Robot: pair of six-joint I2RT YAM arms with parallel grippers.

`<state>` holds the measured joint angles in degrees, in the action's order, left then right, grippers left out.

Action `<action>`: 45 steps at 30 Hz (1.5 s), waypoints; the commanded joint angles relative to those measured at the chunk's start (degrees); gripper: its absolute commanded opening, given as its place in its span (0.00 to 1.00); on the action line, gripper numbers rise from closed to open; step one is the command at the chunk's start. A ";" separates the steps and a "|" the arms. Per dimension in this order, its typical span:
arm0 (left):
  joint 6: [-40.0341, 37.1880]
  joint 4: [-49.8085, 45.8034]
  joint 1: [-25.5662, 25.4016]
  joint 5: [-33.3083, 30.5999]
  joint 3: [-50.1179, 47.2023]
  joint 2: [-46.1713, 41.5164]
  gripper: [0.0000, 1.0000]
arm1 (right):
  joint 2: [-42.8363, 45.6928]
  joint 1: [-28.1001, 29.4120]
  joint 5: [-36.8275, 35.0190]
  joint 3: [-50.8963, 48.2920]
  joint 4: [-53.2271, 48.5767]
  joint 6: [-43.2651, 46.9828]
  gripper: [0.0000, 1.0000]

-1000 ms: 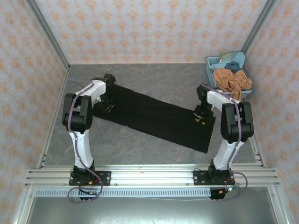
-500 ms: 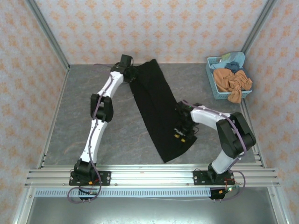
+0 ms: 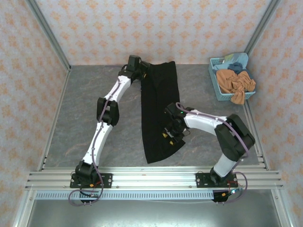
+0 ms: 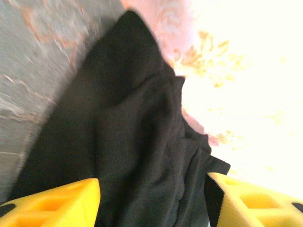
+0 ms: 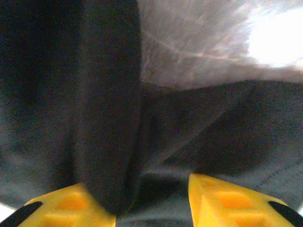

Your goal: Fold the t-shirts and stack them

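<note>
Nearest to the arm bases, the black t-shirt (image 3: pixel 158 109) lay on the grey table (image 3: pixel 94 94) as a long narrow strip. Its near end was close to the front rail and its far end reached almost to the back wall (image 3: pixel 156 28).

The right gripper (image 3: pixel 169 135) stood over the near part of this strip, at its right edge. In the right wrist view its yellow fingers (image 5: pixel 71 205) were apart. A raised fold of black cloth sat between them, against one finger and free of the other, so the gripper was open and pinched nothing.

Farther away, the left arm was stretched out long, and the left gripper (image 3: pixel 142 72) was at the far left corner of the strip. In the left wrist view its fingers (image 4: pixel 57 203) stood wide apart with loose, wrinkled black cloth lying between and beyond them. It was open too, with no hold on the cloth.

At the far right corner of the table, well apart from the black t-shirt, stood a light blue basket (image 3: pixel 214 85). An orange-brown t-shirt (image 3: pixel 236 82) was heaped in it and hung over its right rim, and a bluish t-shirt (image 3: pixel 235 60) lay behind that one.
</note>
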<state>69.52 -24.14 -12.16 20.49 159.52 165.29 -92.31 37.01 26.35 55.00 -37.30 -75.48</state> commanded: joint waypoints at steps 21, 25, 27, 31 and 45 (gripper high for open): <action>-26.30 -21.79 -23.04 18.43 -103.52 -73.56 0.54 | 18.05 -16.06 2.99 -6.55 -20.54 43.40 0.47; -21.74 -17.51 -30.19 17.57 -106.04 -72.06 0.55 | 15.25 -12.05 3.28 -8.57 -20.62 43.86 0.48; -20.73 -16.06 -32.08 17.17 -106.77 -70.40 0.54 | 13.53 -10.01 3.35 -9.54 -20.16 43.27 0.48; -20.78 -16.27 -34.09 15.49 -107.32 -67.39 0.48 | 11.63 -7.35 3.92 -12.24 -17.95 41.60 0.48; -19.45 -11.03 -35.78 16.20 -103.85 -59.90 0.28 | 5.17 -3.36 8.02 -15.66 -7.45 36.60 0.40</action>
<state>49.67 -43.75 -46.37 36.88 55.55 101.10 -84.93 33.06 33.32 39.64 -49.54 -37.30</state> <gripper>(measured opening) 0.284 0.418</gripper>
